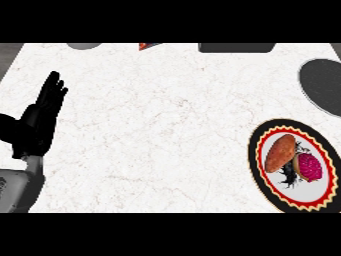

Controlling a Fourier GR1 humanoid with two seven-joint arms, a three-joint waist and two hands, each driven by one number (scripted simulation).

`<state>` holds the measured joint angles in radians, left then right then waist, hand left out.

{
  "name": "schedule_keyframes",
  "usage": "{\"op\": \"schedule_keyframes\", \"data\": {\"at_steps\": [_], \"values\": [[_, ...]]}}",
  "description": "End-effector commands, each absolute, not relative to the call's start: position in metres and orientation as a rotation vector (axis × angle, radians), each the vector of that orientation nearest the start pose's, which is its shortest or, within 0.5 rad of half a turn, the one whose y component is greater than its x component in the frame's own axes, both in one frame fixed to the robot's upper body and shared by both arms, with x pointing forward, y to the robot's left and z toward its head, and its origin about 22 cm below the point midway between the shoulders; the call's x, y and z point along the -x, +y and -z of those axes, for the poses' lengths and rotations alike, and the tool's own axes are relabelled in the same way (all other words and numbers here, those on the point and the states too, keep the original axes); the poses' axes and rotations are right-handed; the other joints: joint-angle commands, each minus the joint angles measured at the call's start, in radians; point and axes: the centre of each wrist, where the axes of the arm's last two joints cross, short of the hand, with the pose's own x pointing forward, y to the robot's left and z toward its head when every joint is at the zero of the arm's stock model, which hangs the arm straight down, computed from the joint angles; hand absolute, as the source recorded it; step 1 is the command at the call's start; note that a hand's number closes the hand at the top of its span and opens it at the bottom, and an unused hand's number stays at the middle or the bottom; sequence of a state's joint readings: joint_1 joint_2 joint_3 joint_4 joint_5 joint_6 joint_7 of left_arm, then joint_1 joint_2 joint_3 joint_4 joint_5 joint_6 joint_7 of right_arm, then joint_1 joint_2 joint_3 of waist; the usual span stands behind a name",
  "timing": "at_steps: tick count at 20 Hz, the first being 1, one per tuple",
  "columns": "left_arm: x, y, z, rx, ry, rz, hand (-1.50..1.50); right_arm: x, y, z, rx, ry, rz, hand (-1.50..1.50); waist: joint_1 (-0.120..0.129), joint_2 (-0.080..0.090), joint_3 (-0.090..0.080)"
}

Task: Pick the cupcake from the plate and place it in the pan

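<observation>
The left hand (34, 125) rests with fingers straight and together, well apart from the cupcake (291, 161) lying untouched on its plate (261, 175), the pan (332, 87) beyond.

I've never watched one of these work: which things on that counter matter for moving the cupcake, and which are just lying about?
For the job:
- cupcake, lying on its side
- plate with the patterned rim, under it
- pan, dark, at the right edge
- left hand, open, resting at the left

Just lying about, cut off at the counter's far edge:
- grey round thing
- small red thing
- dark flat thing
</observation>
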<state>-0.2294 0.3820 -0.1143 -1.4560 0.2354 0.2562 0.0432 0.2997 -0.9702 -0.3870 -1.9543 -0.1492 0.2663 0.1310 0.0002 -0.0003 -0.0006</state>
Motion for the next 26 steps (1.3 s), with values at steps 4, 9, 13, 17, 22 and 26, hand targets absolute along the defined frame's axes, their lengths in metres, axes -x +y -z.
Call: {"op": "schedule_keyframes", "data": {"at_steps": [4, 9, 13, 17, 22, 26], "values": [[-0.308, 0.259, -0.05, -0.207, -1.609, 0.045, 0.0, -0.196, -0.393, -0.198, 0.602, -1.408, -0.827, -1.5, -0.002, 0.001, 0.001], [-0.295, 0.273, -0.059, -0.215, -1.6, 0.055, 0.0, -0.183, -0.383, -0.19, 0.644, -1.295, -0.806, -1.5, -0.005, -0.001, 0.001], [-0.293, 0.276, -0.033, -0.208, -1.613, 0.045, 0.0, -0.188, -0.367, -0.144, 0.686, -1.27, -0.788, -1.5, -0.004, 0.001, 0.001], [-0.298, 0.282, -0.06, -0.201, -1.622, 0.041, 0.0, -0.2, -0.377, -0.164, 0.712, -1.195, -0.773, -1.5, -0.002, -0.001, 0.001], [-0.296, 0.27, -0.036, -0.206, -1.626, 0.063, 0.0, -0.215, -0.375, -0.12, 0.644, -1.141, -0.829, -1.5, 0.0, 0.001, 0.001], [-0.288, 0.266, -0.033, -0.194, -1.608, 0.039, 0.0, -0.224, -0.365, -0.141, 0.606, -1.143, -0.873, -1.5, 0.001, 0.0, 0.0]]}}
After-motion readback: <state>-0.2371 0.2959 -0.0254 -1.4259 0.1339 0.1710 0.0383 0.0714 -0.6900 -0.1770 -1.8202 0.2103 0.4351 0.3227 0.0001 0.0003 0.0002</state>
